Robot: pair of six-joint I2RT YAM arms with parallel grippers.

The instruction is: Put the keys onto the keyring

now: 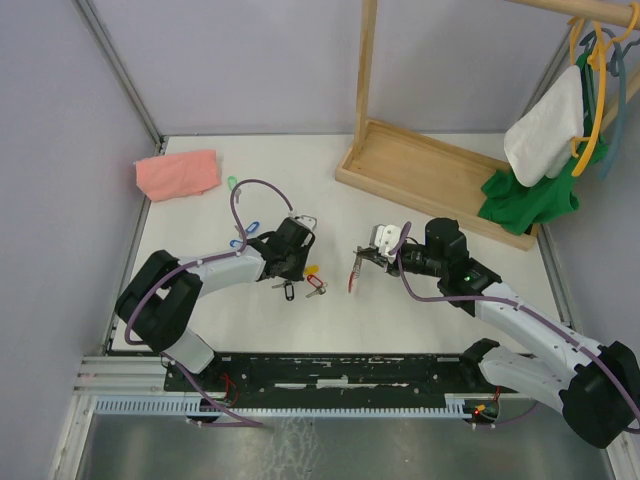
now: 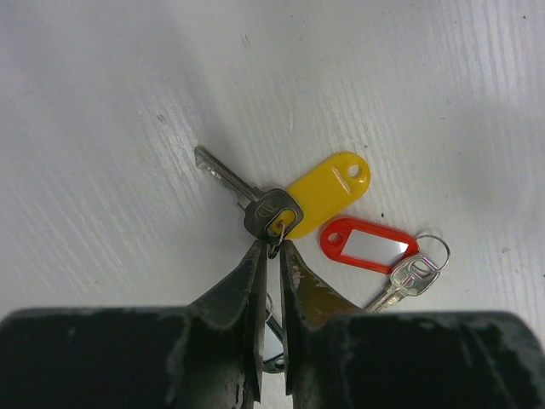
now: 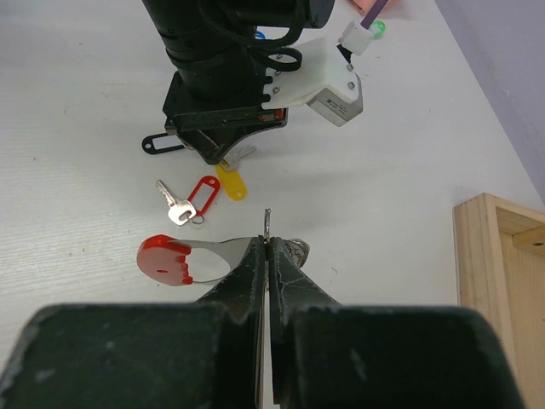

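Observation:
My left gripper [image 2: 272, 247] is shut on the small split ring of the yellow-tagged key [image 2: 328, 192], which lies on the table just ahead of the jaws. The red-tagged key [image 2: 370, 244] lies to its right. A black-tagged key [image 2: 274, 345] lies under my fingers. My right gripper [image 3: 267, 240] is shut on the keyring's silver wire loop [image 3: 267, 221], held edge-on. Its red crescent piece [image 3: 166, 260] hangs to the left. In the top view the left gripper [image 1: 300, 255] and right gripper [image 1: 368, 255] face each other, a short gap apart.
A blue-tagged key [image 1: 248, 229] and a green-tagged key [image 1: 232, 183] lie behind the left arm. A pink cloth [image 1: 178, 173] sits at the back left. A wooden rack base [image 1: 430, 170] with hanging clothes [image 1: 535, 190] stands at the back right.

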